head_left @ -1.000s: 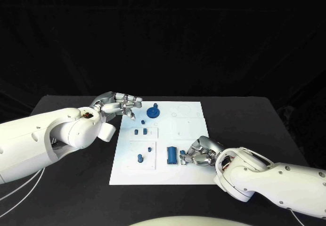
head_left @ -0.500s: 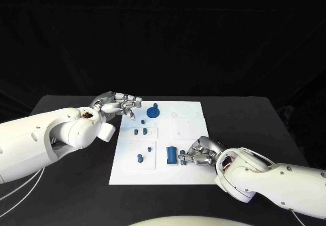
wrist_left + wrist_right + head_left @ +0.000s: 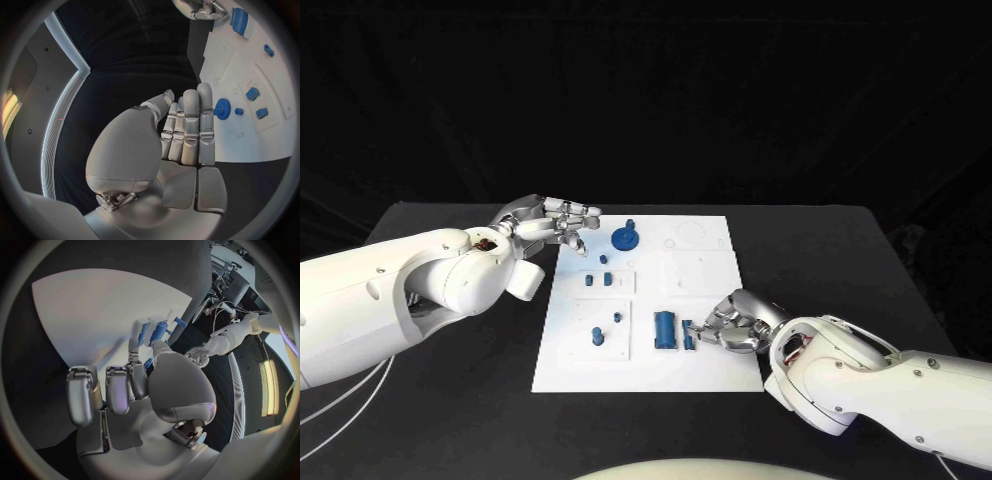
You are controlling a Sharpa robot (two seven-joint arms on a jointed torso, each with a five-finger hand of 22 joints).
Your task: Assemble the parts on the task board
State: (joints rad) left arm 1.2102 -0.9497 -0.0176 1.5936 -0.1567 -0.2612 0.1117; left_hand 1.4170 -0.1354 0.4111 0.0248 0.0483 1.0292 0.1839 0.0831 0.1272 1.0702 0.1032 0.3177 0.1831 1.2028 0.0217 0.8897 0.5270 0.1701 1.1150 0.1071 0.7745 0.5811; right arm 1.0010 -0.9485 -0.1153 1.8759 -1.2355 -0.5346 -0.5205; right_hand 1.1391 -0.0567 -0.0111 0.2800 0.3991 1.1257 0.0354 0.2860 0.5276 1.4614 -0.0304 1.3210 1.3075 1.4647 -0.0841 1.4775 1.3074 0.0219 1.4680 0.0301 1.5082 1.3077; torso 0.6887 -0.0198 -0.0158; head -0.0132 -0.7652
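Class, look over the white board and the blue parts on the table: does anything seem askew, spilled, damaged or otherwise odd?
Nothing stands out. The task board lies flat and square on the table, and the blue parts sit tidily on it; no damage or spill shows.

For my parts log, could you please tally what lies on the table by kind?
Blue gear: 1
Large blue block: 1
Small blue pieces: 7
White task board: 1
Total: 10

Bright light on the white board (image 3: 646, 300) against black surrounds — wrist views bend hard at the rims.
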